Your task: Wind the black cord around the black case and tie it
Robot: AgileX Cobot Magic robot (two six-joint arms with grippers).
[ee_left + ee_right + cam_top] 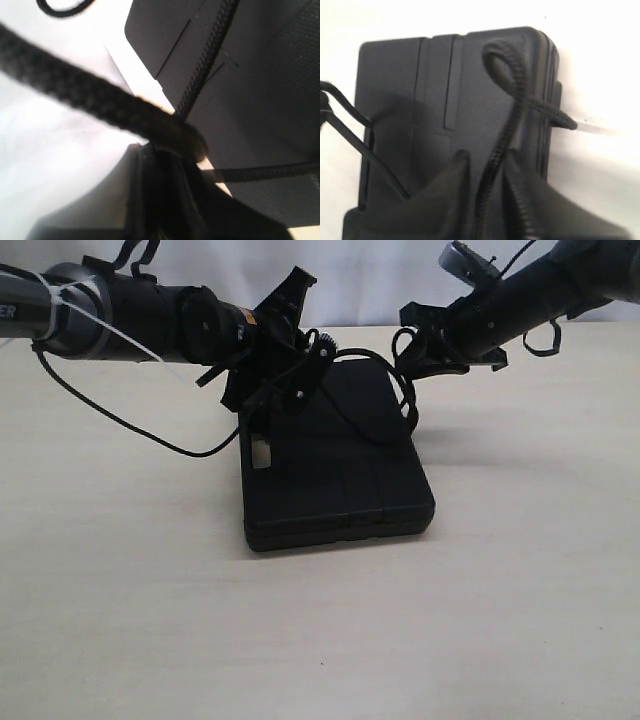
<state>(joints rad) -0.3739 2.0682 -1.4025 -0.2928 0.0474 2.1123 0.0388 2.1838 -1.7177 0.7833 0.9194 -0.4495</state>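
Running between right fingers (451, 200), grip unclear, black cord (512, 90) pinched in left fingers (160, 200)

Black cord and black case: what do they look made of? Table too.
Black cord: braided textile fibre, likely nylon or polyester, matte; the woven strand pattern shows up close.
Black case: moulded hard plastic by the look, matte, with a fine grain texture and pressed grooves.
Table: pale wood-look top, smooth, probably laminate; cannot tell for sure.
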